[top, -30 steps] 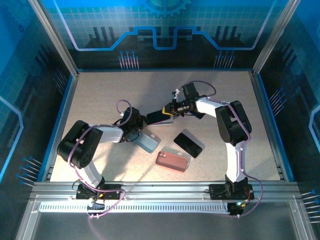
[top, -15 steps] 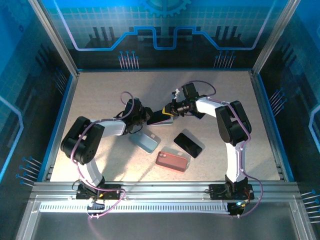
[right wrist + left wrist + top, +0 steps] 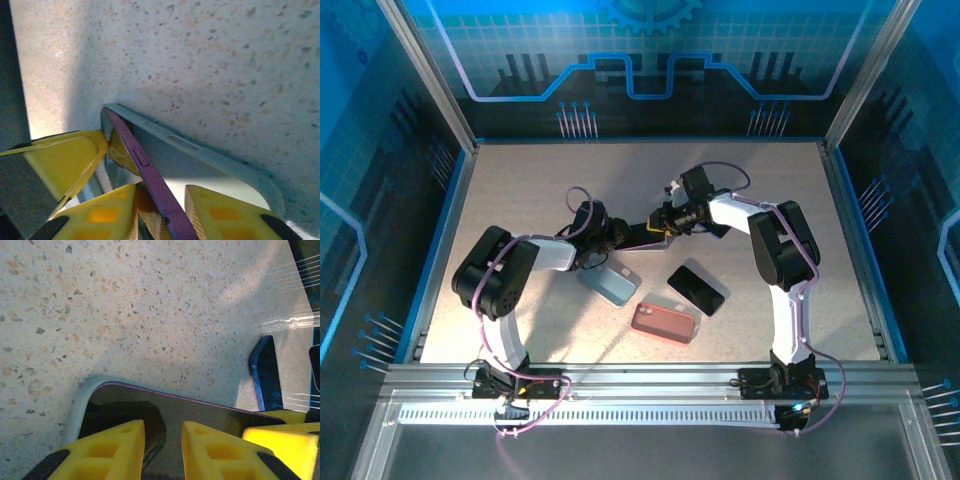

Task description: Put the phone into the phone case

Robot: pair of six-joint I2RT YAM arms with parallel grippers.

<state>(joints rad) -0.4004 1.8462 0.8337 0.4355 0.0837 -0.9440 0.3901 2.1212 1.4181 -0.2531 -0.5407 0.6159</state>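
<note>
Phone (image 3: 150,180) lies tilted, partly seated in the grey phone case (image 3: 215,157) at mid-tabletop (image 3: 150,315). Right gripper (image 3: 161,192): jaws slightly spread astride its raised long edge. Left gripper (image 3: 163,427): opposite side, whether its jaws grip cannot be told.

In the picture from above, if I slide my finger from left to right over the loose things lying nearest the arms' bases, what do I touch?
Light blue case → pink case → black phone.

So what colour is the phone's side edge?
Purple; the phone shows best in the right wrist view.
</note>
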